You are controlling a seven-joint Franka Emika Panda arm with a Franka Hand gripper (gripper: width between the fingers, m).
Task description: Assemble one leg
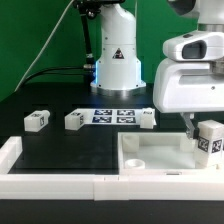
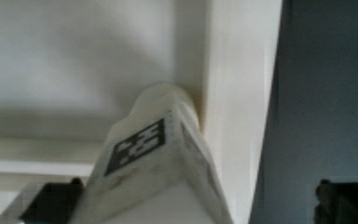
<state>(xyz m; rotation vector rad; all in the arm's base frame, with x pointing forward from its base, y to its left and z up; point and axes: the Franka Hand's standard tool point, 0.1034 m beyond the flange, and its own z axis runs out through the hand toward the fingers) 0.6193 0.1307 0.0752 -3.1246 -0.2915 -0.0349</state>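
One leg (image 1: pixel 209 138), a chunky white block with a square tag, stands in the near right corner of the large white tray-shaped piece (image 1: pixel 150 160). My gripper (image 1: pixel 205 128) is straight above it with a finger on each side. In the wrist view the leg (image 2: pixel 158 155) rises against the tray's rim (image 2: pixel 238 60). It lies against one dark finger (image 2: pixel 55 202), with a clear gap to the other. The gripper (image 2: pixel 197 205) looks open around the leg. Three more legs lie on the black table: (image 1: pixel 38 120), (image 1: pixel 76 119), (image 1: pixel 147 118).
The marker board (image 1: pixel 112 116) lies flat behind the loose legs. The arm's white base (image 1: pixel 115 60) stands at the back. A white raised border (image 1: pixel 20 160) runs along the table's front and the exterior view's left.
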